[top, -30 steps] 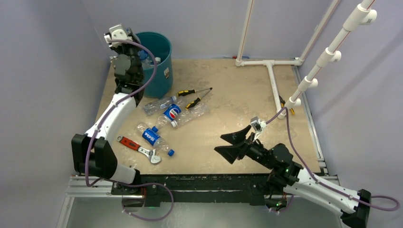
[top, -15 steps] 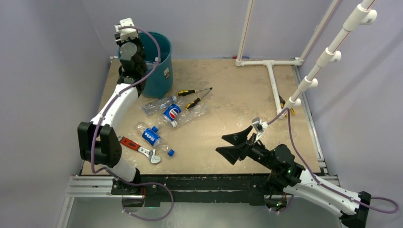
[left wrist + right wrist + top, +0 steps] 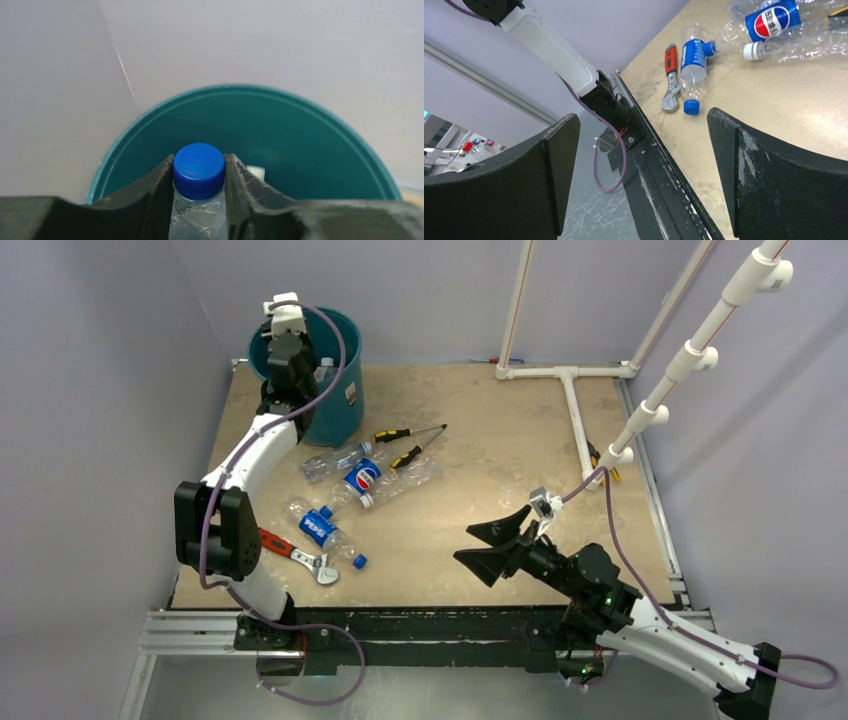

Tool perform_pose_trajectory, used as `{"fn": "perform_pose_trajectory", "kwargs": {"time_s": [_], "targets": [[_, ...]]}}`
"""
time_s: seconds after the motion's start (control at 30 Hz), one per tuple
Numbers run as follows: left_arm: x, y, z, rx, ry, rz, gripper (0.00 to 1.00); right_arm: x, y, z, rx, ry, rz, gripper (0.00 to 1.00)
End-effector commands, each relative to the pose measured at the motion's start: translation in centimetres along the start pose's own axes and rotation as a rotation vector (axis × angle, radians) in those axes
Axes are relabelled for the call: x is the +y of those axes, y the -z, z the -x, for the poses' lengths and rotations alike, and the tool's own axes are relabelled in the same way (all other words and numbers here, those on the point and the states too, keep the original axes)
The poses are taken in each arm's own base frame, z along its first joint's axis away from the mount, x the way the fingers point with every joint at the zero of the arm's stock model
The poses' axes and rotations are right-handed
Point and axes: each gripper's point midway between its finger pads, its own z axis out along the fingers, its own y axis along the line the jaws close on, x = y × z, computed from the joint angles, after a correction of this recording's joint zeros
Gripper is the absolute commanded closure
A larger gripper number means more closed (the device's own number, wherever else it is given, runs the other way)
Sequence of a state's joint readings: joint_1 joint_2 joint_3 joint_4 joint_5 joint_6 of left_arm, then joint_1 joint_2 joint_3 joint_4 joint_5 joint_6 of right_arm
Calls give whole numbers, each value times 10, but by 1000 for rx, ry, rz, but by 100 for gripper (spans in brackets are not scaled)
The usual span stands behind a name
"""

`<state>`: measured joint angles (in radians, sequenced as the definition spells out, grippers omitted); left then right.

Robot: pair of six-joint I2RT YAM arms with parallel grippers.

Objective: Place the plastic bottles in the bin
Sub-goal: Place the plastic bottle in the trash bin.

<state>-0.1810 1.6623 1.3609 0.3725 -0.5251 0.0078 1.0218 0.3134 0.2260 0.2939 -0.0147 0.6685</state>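
Note:
The teal bin (image 3: 336,408) stands at the far left of the table. My left gripper (image 3: 296,348) is above its near-left rim, shut on a clear bottle with a blue cap (image 3: 198,170). In the left wrist view the cap sits between my fingers (image 3: 159,192) over the bin's open inside (image 3: 290,135). A white-capped bottle (image 3: 256,172) lies in the bin. Several bottles lie on the table: a clear one (image 3: 335,460), a Pepsi one (image 3: 362,478), a crushed clear one (image 3: 408,473) and another Pepsi one (image 3: 320,528). My right gripper (image 3: 490,545) is open and empty near the front edge.
Two yellow-and-black screwdrivers (image 3: 410,433) lie right of the bin. A red-handled wrench (image 3: 295,552) and a Pepsi bottle's blue cap (image 3: 359,562) lie at the front left; both show in the right wrist view (image 3: 669,75). White pipes (image 3: 570,390) run along the far right.
My left arm has come down with the bottle and moved slightly right, by the bin's rim. The right arm has stayed still.

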Motion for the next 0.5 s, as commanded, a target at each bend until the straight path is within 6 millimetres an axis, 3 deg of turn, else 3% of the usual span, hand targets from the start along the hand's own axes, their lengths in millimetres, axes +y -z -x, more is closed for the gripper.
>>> {"fn": "perform_pose_trajectory", "kwargs": {"time_s": [0.0,0.07,0.17,0.47], "targets": [[-9,1,-19,103,49,-25,56,7,-4,12,-31,21,15,2],[-3,4,-2,94,84,0,32,8,-4,13,-31,27,15,2],[5,12,32,54,137,19,9,9,-6,14,-35,34,17,2],[53,67,136,-134,336,89,1,13,-12,17,-35,42,31,2]]}}
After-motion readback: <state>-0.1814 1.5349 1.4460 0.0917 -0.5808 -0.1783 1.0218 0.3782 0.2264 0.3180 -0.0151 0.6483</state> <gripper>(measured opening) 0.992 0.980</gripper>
